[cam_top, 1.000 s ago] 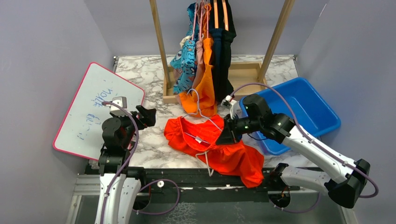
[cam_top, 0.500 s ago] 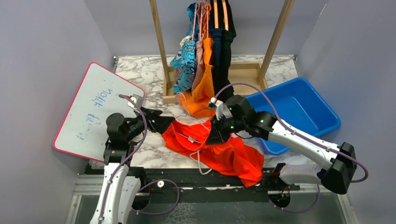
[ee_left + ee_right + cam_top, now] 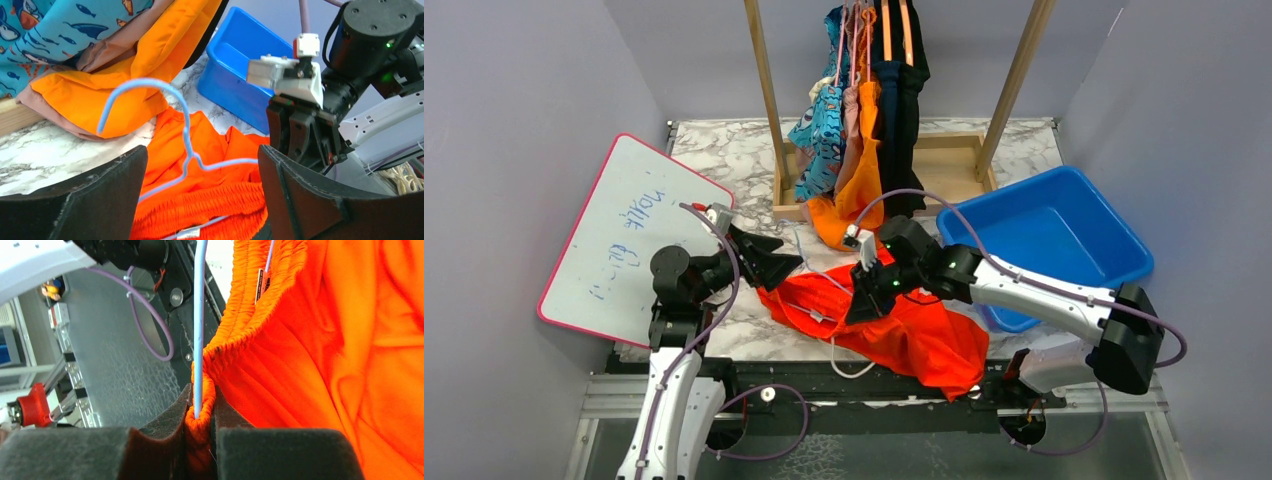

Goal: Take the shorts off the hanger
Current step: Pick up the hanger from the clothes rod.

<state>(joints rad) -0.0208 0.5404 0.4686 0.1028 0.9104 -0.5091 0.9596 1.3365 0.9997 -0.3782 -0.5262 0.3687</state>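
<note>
Red-orange shorts (image 3: 914,335) lie crumpled on the marble table, still threaded on a pale blue wire hanger (image 3: 186,135). My right gripper (image 3: 857,308) is shut on the elastic waistband together with the hanger wire (image 3: 199,315), pinching both between its pads (image 3: 200,420). At the shorts' left edge my left gripper (image 3: 786,268) is open. In the left wrist view its fingers (image 3: 80,200) straddle the waistband (image 3: 215,205) and the hanger's lower wire without pressing them.
More shorts hang on the wooden rack (image 3: 769,100) at the back: blue cartoon print (image 3: 821,140), bright orange (image 3: 862,180), dark navy (image 3: 906,110). A blue bin (image 3: 1064,225) stands at the right. A pink-edged whiteboard (image 3: 619,240) lies at the left.
My left gripper has swung right to the shorts' left edge, its jaws narrowing a little. My right gripper has dragged the waistband and hanger leftward.
</note>
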